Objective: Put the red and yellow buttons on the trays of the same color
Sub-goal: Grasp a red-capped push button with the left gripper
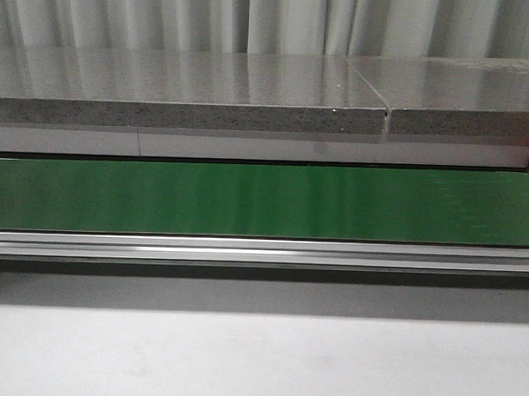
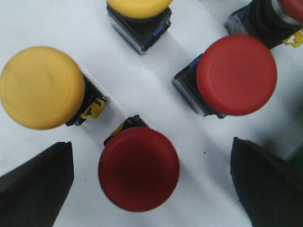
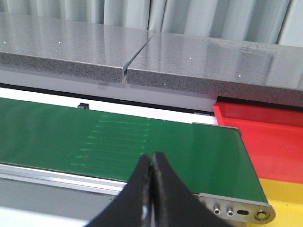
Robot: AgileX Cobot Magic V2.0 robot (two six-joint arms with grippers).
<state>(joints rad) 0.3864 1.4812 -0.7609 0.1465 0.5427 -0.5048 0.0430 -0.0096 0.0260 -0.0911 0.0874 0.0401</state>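
Note:
In the left wrist view my left gripper (image 2: 151, 182) is open right above a white surface (image 2: 137, 90) that holds several push buttons. A red button (image 2: 138, 169) stands between the two black fingers (image 2: 35, 182), touching neither. A second red button (image 2: 236, 74), a yellow button (image 2: 41, 87), another yellow one (image 2: 138, 8) and a third red one (image 2: 292, 8) stand further off. In the right wrist view my right gripper (image 3: 152, 160) is shut and empty above the green conveyor belt (image 3: 94, 139). A red tray (image 3: 265, 137) and a yellow tray (image 3: 286, 198) lie past the belt's end.
The front view shows the green belt (image 1: 264, 201) with its metal rail (image 1: 263, 250), a grey stone counter (image 1: 190, 95) behind it and a grey table top (image 1: 259, 359) in front. No arm or button shows there.

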